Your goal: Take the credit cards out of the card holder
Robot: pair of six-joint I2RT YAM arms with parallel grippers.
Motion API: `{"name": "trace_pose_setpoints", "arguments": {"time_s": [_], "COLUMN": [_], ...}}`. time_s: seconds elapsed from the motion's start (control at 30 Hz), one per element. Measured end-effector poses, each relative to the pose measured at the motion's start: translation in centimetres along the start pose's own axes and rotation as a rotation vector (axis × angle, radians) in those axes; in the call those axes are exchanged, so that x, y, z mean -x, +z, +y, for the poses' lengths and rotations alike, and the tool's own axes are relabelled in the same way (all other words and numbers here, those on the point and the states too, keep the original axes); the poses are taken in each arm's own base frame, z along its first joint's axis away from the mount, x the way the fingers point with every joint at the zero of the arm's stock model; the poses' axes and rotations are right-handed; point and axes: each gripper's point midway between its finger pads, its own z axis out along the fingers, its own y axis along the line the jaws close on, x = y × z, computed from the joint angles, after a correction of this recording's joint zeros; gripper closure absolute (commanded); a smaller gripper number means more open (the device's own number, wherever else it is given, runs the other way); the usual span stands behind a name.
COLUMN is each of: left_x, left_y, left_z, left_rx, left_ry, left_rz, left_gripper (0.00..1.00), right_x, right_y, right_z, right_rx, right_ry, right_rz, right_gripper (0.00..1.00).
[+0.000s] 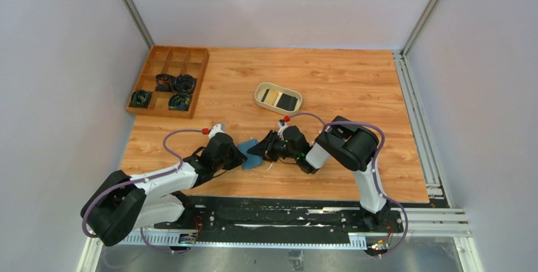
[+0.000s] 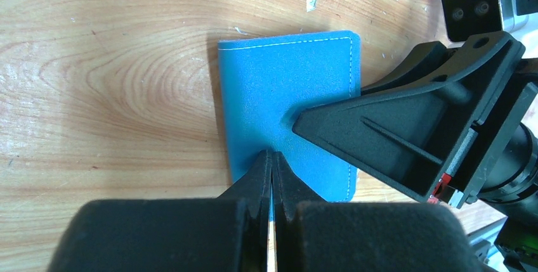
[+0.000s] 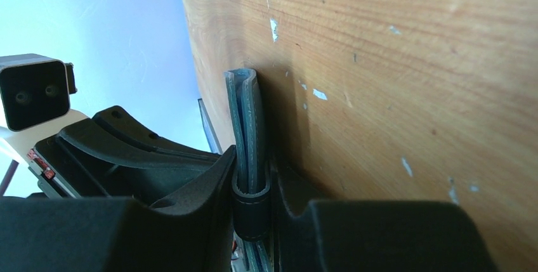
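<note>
Closest to the left wrist lens, the two black fingers of the left claw (image 2: 271,158) are clenched tight, tip against tip. They meet at the near edge of the small teal-blue folding card holder (image 2: 279,82). Whether a layer of it is nipped between them I cannot tell.

The card holder is folded shut, its white-stitched outer face up, just above the light wood-grain tabletop (image 2: 114,82). One broad black finger of the right claw (image 3: 254,164) reaches across that face from the right. In the right wrist view the card holder (image 3: 244,107) shows edge-on as two stacked blue layers. The right claw's fingers stand close on either face of it, grasping it. No card shows at the visible edges.

From above, both arms lean in toward each other near the front middle of the tabletop. The left claw (image 1: 238,156) and the right claw (image 1: 261,148) come at the card holder (image 1: 252,161) from opposite sides, nearly touching.

Well behind them sits a beige oval dish (image 1: 257,93). Two credit cards lie flat in it side by side, a tan-gold one (image 1: 273,97) and a black one (image 1: 288,101).

At the far left corner is a brown wooden compartment tray (image 1: 170,49). Dark coiled things lie in four of its nearer cells, too small to name.
</note>
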Motion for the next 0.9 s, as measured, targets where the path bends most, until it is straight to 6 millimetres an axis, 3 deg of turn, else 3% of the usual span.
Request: {"name": "trace_pose_setpoints", "arguments": {"time_s": [0.6, 0.9], "left_x": [-0.1, -0.1], "left_y": [-0.1, -0.1], "left_z": [-0.3, -0.2], "left_rx": [-0.004, 0.006], "left_ry": [0.008, 0.019], "left_rz": [0.017, 0.019], "left_gripper": [1.0, 1.0], "right_x": [0.1, 0.0], "right_y": [-1.0, -0.5], "right_z": [-0.2, -0.1], "right_rx": [-0.156, -0.106], "right_ry": [-0.424, -0.478], "right_rz": [-0.068, -0.074], "right_gripper": [1.0, 1.0]}}
